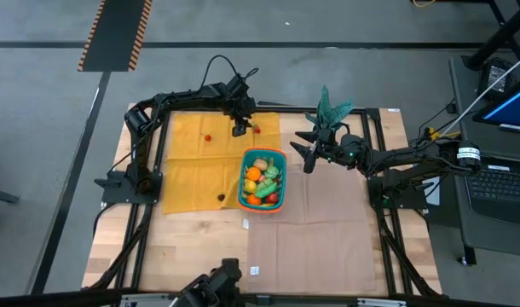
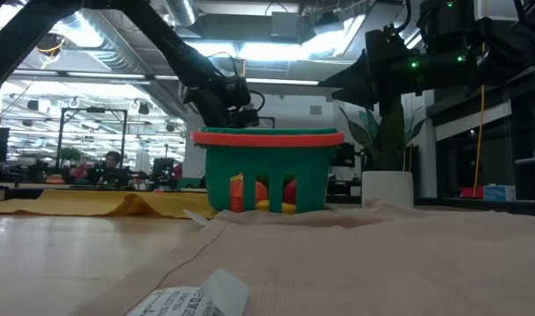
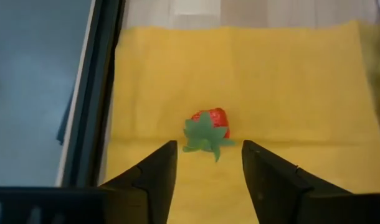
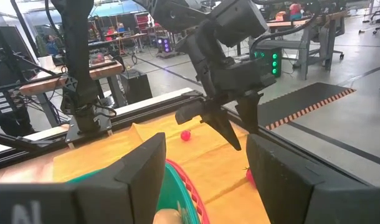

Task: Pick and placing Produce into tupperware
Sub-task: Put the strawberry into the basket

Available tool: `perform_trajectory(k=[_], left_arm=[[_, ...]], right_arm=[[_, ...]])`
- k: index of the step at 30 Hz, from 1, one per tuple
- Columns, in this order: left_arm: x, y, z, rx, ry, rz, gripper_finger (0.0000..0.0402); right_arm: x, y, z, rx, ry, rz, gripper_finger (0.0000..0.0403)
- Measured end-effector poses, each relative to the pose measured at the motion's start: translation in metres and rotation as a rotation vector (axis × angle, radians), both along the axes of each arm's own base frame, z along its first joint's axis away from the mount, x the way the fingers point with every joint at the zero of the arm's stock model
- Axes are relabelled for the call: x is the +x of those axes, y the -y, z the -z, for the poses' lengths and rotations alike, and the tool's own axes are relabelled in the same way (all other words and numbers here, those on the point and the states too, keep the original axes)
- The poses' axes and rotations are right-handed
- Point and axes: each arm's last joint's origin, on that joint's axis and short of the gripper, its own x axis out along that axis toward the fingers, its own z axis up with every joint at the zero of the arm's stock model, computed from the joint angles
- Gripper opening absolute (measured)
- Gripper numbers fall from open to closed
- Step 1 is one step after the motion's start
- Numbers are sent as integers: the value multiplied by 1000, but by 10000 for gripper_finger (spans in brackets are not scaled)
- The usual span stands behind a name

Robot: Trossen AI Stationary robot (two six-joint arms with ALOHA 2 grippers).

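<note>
The teal tupperware [image 1: 262, 179] with an orange rim stands on the table between a yellow cloth [image 1: 192, 162] and a tan one, holding several pieces of toy produce. A red strawberry [image 3: 210, 129] with a green leaf top lies on the yellow cloth's far part. My left gripper [image 3: 209, 149] hangs over it, open, its fingertips just short of the strawberry on either side. A small red piece [image 1: 207, 136] and a dark one [image 1: 221, 197] also lie on the yellow cloth. My right gripper [image 1: 304, 153] waits open, level, to the right of the tupperware's far end.
A green plant [image 1: 328, 111] in a white pot [image 2: 387, 189] stands at the far edge behind my right gripper. A tan cloth [image 1: 328, 222] covers the table's right half. Paper tags [image 1: 254, 270] lie near the front. A dark frame rail [image 3: 93, 93] runs along the yellow cloth's far edge.
</note>
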Motion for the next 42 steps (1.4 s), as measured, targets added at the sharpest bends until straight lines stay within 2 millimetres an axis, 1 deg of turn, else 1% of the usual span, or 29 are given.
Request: perform_trajectory(k=[4,8,14,18,27,34,38,42], left_arm=[[2,2,0,59,-15,84,172],[9,10,1,181,-80,182,160],[18,20,8,289,-170,278,145],[21,23,9,362,-228,307,139],[20,20,12,395,-258,331,131],[29,22,17,449,-247,371,135],[29,21,22,484,-296,400,130],[28,20,22,505,-313,416,124]], right_arm=[[0,0,0,1,0,0,225],[0,0,0,0,0,0,225],[0,0,0,1,-3,0,225],[0,0,0,1,-4,0,225],[0,0,1,2,-9,0,225],[0,0,1,3,-13,-1,225],[0,0,1,4,-13,-2,225],[0,0,1,5,-13,-2,225]])
